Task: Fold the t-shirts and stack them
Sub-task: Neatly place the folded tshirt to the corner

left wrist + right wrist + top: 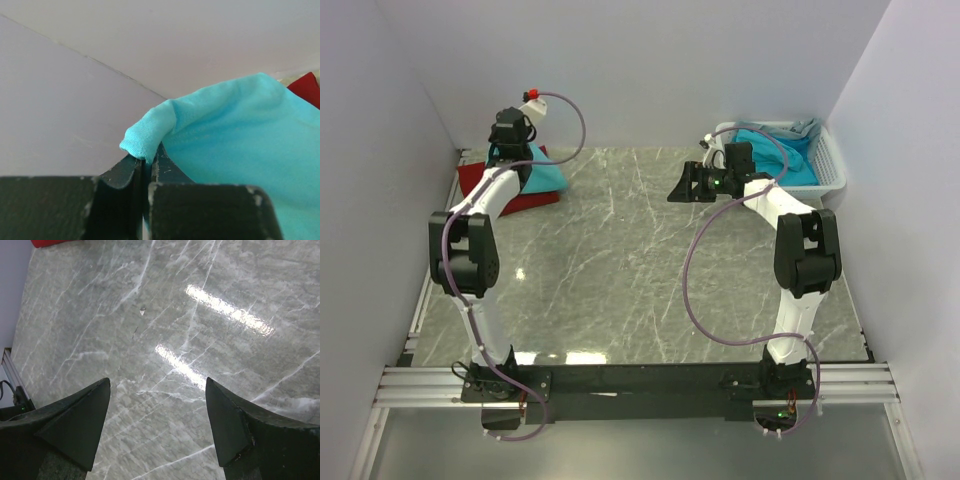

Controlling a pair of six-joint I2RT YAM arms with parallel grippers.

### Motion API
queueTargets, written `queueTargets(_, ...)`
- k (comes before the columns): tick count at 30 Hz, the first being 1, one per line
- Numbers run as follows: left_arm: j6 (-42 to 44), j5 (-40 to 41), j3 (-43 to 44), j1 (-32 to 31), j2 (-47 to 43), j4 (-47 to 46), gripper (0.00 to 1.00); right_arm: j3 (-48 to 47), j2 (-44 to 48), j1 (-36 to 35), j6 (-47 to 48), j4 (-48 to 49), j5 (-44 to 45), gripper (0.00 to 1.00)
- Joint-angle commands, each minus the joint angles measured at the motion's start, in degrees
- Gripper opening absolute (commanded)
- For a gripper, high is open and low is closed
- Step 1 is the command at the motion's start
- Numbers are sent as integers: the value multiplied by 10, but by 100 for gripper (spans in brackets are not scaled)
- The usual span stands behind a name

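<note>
Seen from above, a grey marble-patterned table (620,270) sits enclosed by pale walls, with two white and black robot arms bolted at its near edge, at 6 o'clock. The left arm reaches to the far left corner, at about 10 o'clock, where the left gripper (147,162) is closed on a hemmed fold of a turquoise t-shirt (240,135). In the left wrist view, the cloth edge curls over the tips of the two dark fingers, which are pressed together, and the rest of the shirt spreads away toward 3 o'clock. That shirt lies partly over a folded red t-shirt (470,178), which rests flat on the table and shows beyond the turquoise cloth on the side toward 9 o'clock and on the near side. The right arm stretches toward 1 o'clock, and the right gripper (157,382) has its two dark fingers spread wide apart with nothing between them; only bare table shows under them in the right wrist view. Just beyond it, in the far right corner at about 2 o'clock, stands a white slatted basket (832,165) holding more crumpled turquoise cloth (790,165). How many shirts lie in that heap cannot be made out.
</note>
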State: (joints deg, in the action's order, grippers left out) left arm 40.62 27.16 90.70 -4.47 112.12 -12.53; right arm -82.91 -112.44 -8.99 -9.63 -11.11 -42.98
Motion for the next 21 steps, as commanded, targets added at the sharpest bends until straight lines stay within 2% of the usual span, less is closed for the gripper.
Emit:
queueTargets(1,-26,-16,33,21,8,-17,0,1,2,5,-6,19,-9,83)
queueTargets(7,-51,-39,52,60,42,-10,0,1,0,6,-7,18,-11,84)
queueTargets(8,-55,-39,56,67,50,-12,9,1,0,6,-7,17,-11,84)
queueTargets(9,-77,-33,57,75,57,-20,26,0,0,6,-7,16,-11,84)
queueTargets(10,-98,-1,60,92,74,-27,47,1,2,6,-7,16,-12,84)
queueTargets(11,-119,21,75,100,84,-34,76,2,4,6,-7,16,-12,84)
queueTargets(13,-163,52,91,113,93,-23,89,4,8,9,-6,15,-13,84)
queueTargets(14,-172,88,112,115,93,-13,98,6,8,10,-6,18,-14,84)
queueTargets(18,-256,100,170,113,58,36,99,1,5,12,-4,17,-13,85)
queueTargets(21,-325,60,202,114,26,93,99,-1,1,12,-5,15,-16,85)
